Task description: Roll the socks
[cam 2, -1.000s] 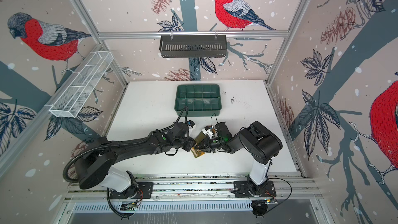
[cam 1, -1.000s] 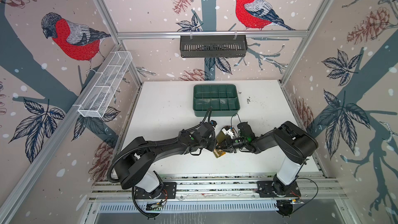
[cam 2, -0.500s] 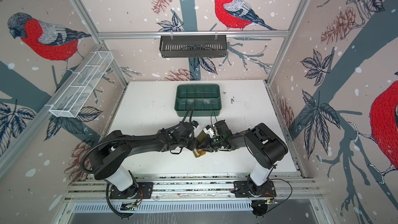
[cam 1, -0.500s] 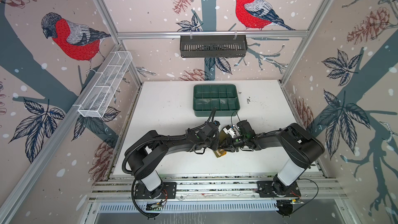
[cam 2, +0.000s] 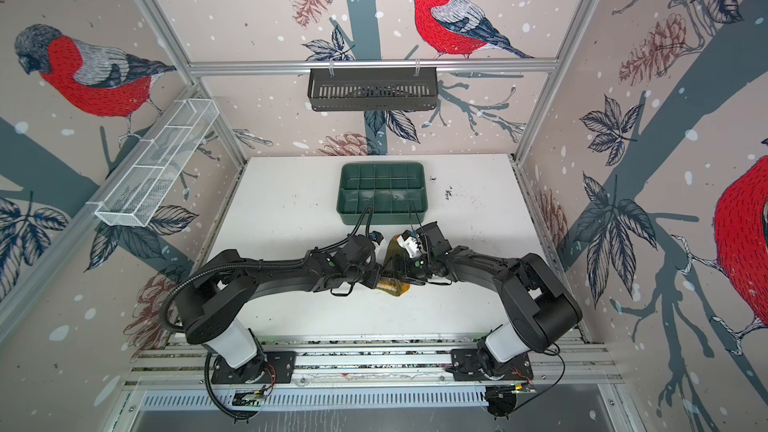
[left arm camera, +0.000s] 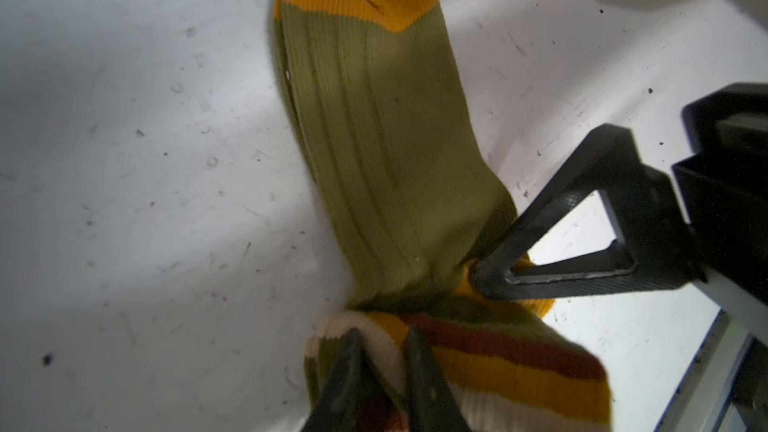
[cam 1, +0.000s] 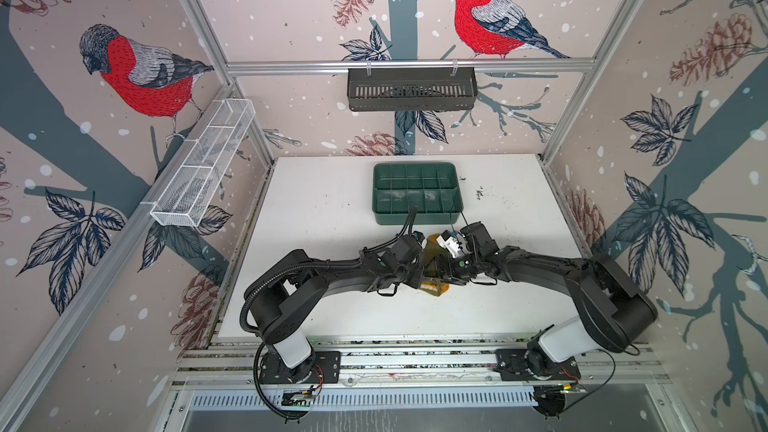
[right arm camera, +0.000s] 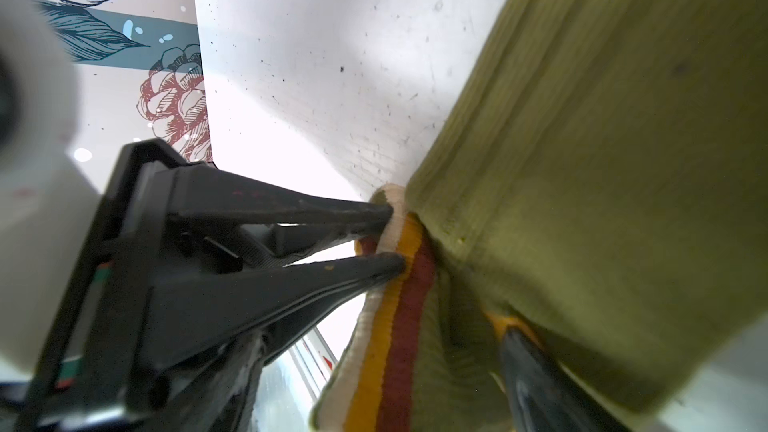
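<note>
The olive-green socks (left arm camera: 382, 139) lie stacked on the white table, orange toe away from the left wrist camera. The striped cuff end is folded up over them. My left gripper (left arm camera: 380, 334) is shut on the cream, orange and brown cuff, also seen in the right wrist view (right arm camera: 395, 238). My right gripper (cam 1: 446, 272) stands open. One of its fingers (right arm camera: 523, 367) lies against the folded sock by the orange heel. Its other finger is not clear. In both top views the socks (cam 1: 434, 286) (cam 2: 395, 286) show only between the two wrists.
A dark green compartmented tray (cam 1: 415, 214) sits just behind the grippers. A black slotted basket (cam 1: 411, 89) hangs on the back wall and a white mesh basket (cam 1: 199, 168) on the left wall. Both arms meet mid-table.
My right gripper has opened and let go of the sock. My left gripper has stayed shut on the cuff, and its arm has shifted slightly towards the middle.
</note>
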`<state>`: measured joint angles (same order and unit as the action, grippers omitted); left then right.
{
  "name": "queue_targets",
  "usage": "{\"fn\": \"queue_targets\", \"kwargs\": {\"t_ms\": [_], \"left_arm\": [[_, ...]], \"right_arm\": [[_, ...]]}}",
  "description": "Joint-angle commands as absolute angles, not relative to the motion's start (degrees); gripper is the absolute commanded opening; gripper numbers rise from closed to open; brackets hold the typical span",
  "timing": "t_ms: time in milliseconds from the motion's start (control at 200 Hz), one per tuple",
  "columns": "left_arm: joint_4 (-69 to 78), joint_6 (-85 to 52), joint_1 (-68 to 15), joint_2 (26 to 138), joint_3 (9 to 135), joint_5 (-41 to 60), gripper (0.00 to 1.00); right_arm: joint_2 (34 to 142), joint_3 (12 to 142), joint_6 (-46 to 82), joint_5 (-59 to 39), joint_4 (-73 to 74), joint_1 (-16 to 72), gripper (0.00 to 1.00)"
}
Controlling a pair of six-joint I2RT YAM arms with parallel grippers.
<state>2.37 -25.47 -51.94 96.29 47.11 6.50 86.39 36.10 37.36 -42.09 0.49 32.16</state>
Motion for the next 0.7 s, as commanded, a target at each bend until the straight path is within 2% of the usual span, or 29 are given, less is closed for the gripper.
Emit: {"fn": "queue_targets", "kwargs": {"t_ms": [0,120,320,545,695], "left_arm": [[-0.60,-25.11,-52.29,96.86,47.52,8.61,0.22],[-0.84,-24.99,-52.29,97.21,48.24,8.50,0.21],[-1.23,-24.78,-52.29,97.43,48.76,8.32,0.21],[-1.49,-24.42,-52.29,97.43,49.21,8.20,0.21],[-2.11,-24.07,-52.29,98.00,50.31,8.22,0.21]], "right_arm": [[85.28,36.58,35.08,-43.43,1.88,32.34,0.91],[83.76,36.77,33.92,-43.43,0.91,32.27,0.90],[78.08,38.92,29.93,-36.24,-6.72,31.91,0.86],[72.71,41.89,24.72,-26.78,-15.94,32.92,0.62],[72.71,43.22,22.65,-20.95,-19.93,37.85,0.67]]}}
